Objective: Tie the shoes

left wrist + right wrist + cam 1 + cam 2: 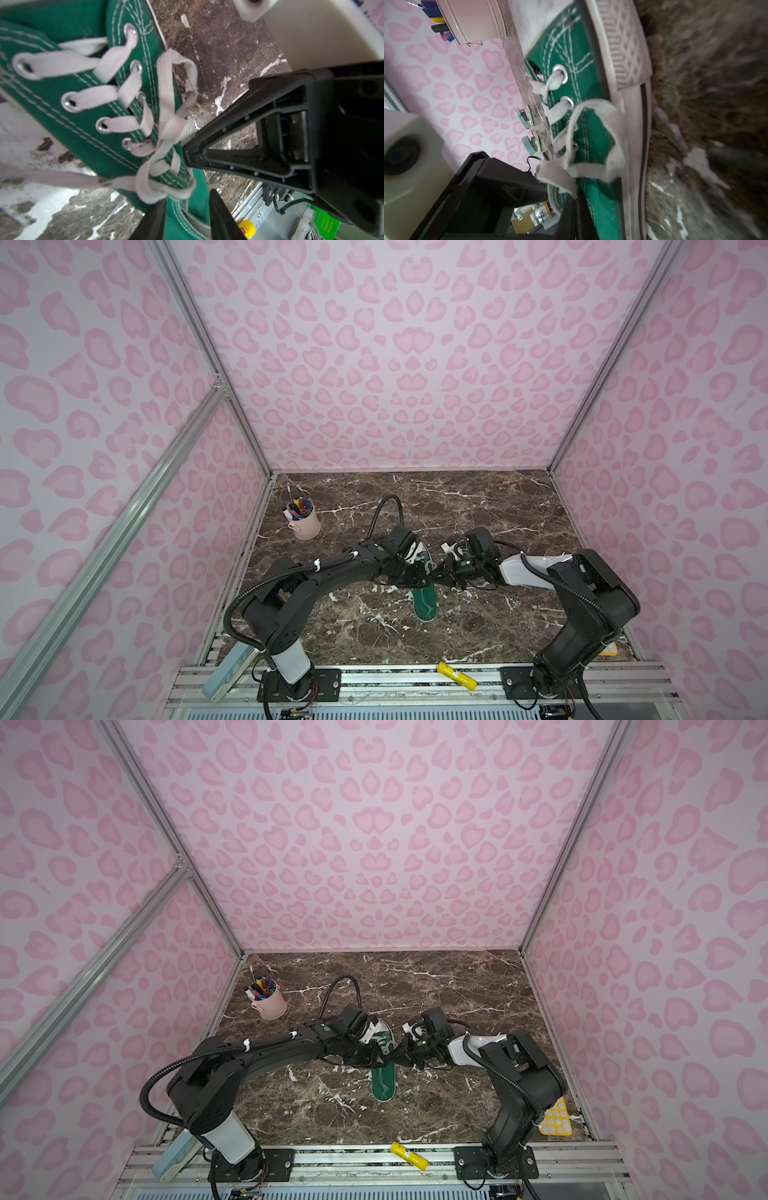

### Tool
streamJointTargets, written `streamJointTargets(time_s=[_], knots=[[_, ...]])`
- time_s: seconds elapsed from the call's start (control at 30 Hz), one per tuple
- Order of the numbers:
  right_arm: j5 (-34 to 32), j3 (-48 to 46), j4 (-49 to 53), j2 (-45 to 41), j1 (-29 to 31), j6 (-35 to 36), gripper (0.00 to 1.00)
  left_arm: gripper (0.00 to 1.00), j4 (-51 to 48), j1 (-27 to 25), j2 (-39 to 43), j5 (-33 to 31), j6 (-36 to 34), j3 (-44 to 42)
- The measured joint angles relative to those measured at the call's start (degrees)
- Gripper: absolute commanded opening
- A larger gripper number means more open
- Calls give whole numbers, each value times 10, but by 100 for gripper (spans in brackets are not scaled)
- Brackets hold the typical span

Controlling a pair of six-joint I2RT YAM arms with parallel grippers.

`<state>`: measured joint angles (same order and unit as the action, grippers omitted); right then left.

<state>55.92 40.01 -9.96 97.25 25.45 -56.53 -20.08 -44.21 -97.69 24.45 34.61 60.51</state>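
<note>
Right arm (590, 605) elbow-high; right gripper (556, 189) on laces (600, 105)

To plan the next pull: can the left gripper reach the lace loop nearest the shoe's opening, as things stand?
Probably yes. The left gripper is open right beside the lace loop, nothing between them. The right gripper, shut on the lace, is close but off to one side.

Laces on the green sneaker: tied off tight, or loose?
Loose, no finished bow. In the left wrist view the laces make a slack, gappy crossing over the sneaker, with one wide loop standing off its side.
</note>
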Motion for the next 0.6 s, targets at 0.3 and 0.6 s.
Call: streamJointTargets(time_s=[0.3,0.6], knots=[[0,0,0,-2,0,2,3,26,0,0,-5,1,-2,4],[0,-5,0,-2,0,2,3,31,-6,-1,-7,1,-2,7]])
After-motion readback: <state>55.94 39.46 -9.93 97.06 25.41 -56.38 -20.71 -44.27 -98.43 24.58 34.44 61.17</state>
